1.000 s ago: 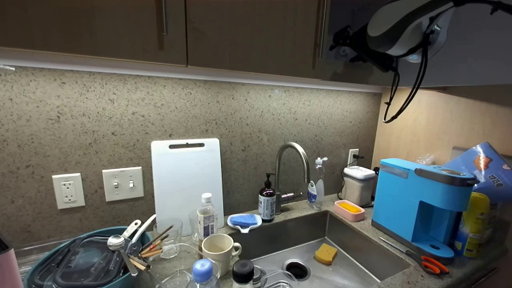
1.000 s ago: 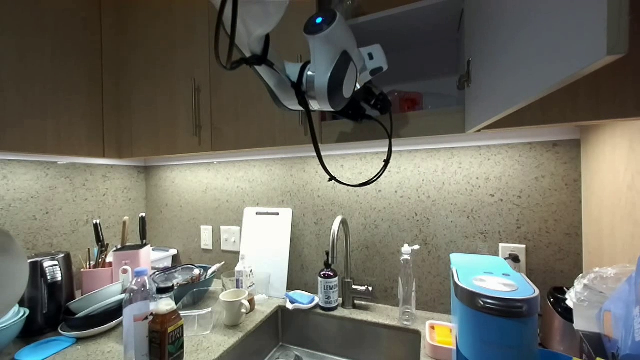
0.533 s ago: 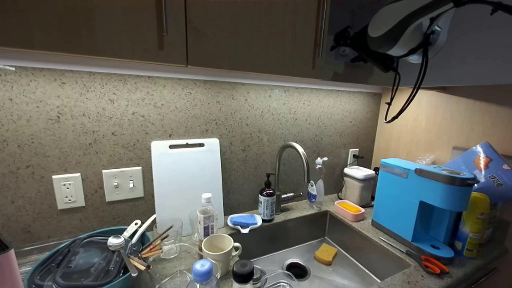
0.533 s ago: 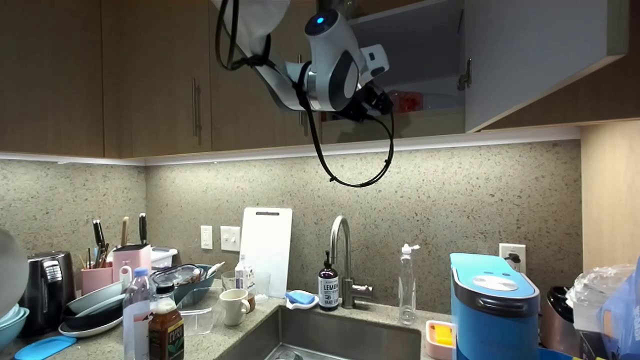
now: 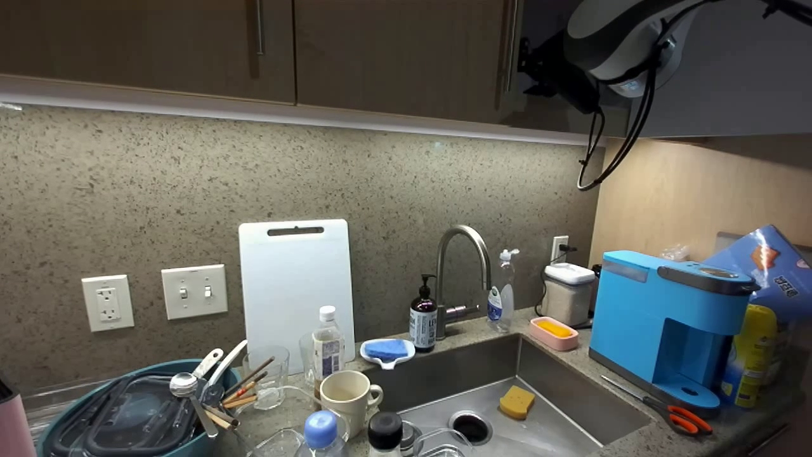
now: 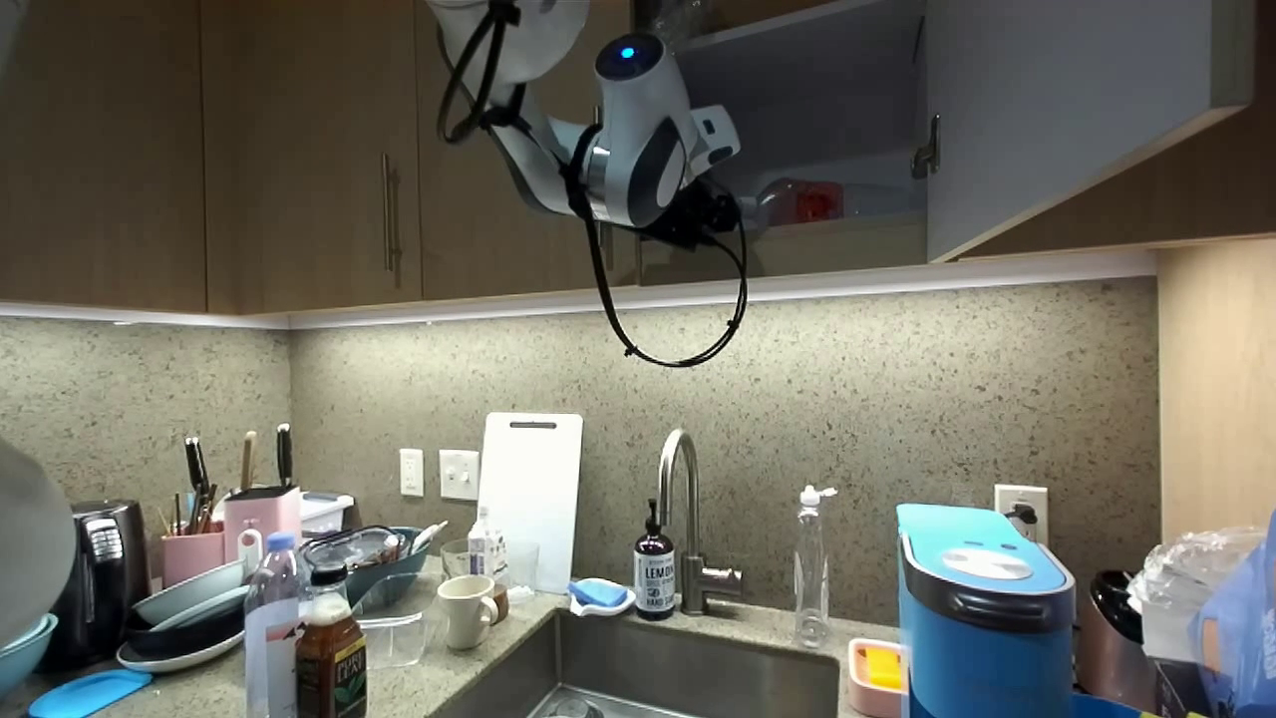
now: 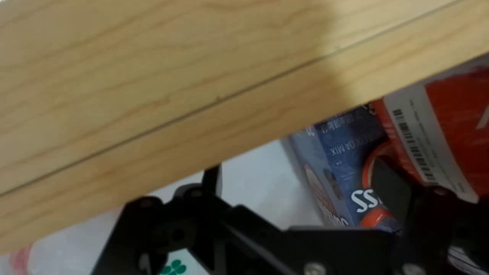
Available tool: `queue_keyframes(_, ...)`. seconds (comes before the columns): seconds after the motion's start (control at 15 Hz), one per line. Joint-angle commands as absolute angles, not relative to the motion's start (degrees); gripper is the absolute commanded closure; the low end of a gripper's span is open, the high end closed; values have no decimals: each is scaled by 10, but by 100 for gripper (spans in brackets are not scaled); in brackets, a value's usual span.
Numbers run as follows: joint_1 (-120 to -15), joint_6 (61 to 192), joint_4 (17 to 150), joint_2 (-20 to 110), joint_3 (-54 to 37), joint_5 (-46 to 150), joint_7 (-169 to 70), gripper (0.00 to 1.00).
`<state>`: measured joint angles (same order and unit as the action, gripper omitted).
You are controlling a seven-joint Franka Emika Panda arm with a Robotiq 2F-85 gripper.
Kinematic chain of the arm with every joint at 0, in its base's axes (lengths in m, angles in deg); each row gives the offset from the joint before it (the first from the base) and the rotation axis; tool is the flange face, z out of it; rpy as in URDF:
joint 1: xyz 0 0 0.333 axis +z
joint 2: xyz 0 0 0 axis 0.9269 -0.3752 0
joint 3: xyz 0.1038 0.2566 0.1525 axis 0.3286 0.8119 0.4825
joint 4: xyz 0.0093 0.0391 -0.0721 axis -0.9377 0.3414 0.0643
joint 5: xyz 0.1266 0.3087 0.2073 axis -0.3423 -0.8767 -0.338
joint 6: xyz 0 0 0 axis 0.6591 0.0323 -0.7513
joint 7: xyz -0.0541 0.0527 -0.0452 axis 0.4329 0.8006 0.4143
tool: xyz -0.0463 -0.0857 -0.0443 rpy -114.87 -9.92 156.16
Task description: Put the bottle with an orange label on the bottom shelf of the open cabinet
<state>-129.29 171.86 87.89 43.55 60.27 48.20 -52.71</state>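
1. A robot arm (image 6: 643, 150) extends across the top of the frame in both exterior views, its end at the mouth of the open cabinet (image 6: 837, 120).
2. In the wrist view, the gripper (image 7: 300, 173) shows at bottom, its fingers (image 7: 210, 185) spread apart; part of a blue cocoa-mix box (image 7: 340, 168) is seen between them, right of center.
3. The bottle with an orange label (image 6: 819, 202) lies on its side within the open cabinet, upper right of center in an exterior view, just above the front edge of the bottom shelf (image 6: 837, 247). Its narrow end faces the gripper; whether they touch cannot be told.
4. A white cutting board (image 6: 531, 504) leans against the wall, left of center. A dark pump bottle (image 6: 655, 573) stands just beside the faucet (image 6: 688, 529), behind the sink (image 6: 718, 653).
5. Orange-handled scissors (image 5: 682, 419) lie beside a blue coffee machine (image 5: 641, 317), lower right in an exterior view.
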Motion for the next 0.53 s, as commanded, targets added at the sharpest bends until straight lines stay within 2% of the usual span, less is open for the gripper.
queue_keyframes(0.0,-1301,1719,879,429,614,483,-519,0)
queue_keyframes(0.2,-1308,1719,878,423,625,484,-511,0)
queue_keyframes(0.33,-1293,1752,912,506,555,464,-571,0)
queue_keyframes(0.47,-1319,1753,929,547,569,442,-598,0)
